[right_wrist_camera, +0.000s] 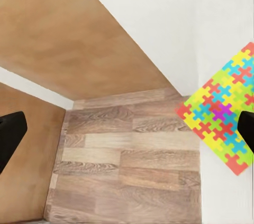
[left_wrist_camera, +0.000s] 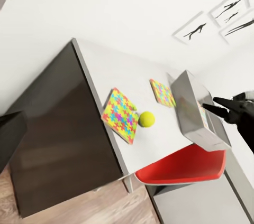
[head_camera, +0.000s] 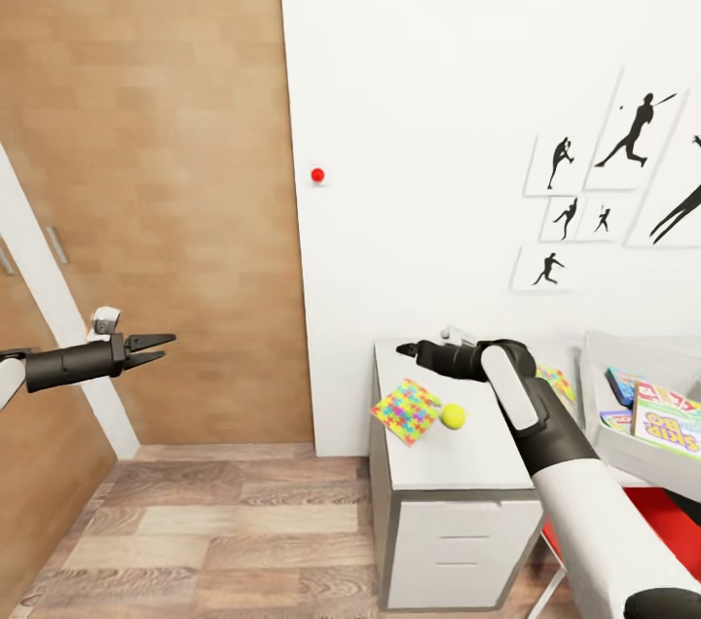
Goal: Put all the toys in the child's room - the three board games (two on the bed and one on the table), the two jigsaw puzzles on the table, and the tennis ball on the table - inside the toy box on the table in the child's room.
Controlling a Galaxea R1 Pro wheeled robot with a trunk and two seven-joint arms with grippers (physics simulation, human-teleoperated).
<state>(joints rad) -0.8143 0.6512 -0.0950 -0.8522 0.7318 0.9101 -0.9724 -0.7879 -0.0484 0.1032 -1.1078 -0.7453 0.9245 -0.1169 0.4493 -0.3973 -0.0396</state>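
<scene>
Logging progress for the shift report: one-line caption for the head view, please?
Right gripper open above the table, near a jigsaw puzzle and tennis ball; toy box holds board games.

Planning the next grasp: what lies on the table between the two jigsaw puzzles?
The tennis ball lies between the near jigsaw puzzle and the far jigsaw puzzle, seen in the left wrist view.

Desk (left_wrist_camera: 98, 71): pale top, dark side panel.
Jigsaw puzzles: one (left_wrist_camera: 121, 114) overhanging the desk edge, a second (left_wrist_camera: 162, 92) beside the toy box (left_wrist_camera: 189, 109).
Tennis ball (left_wrist_camera: 146, 119): between them, touching the first.
Red chair (left_wrist_camera: 182, 167): under the desk.
Right pincer (left_wrist_camera: 216, 108): over the desk.
</scene>
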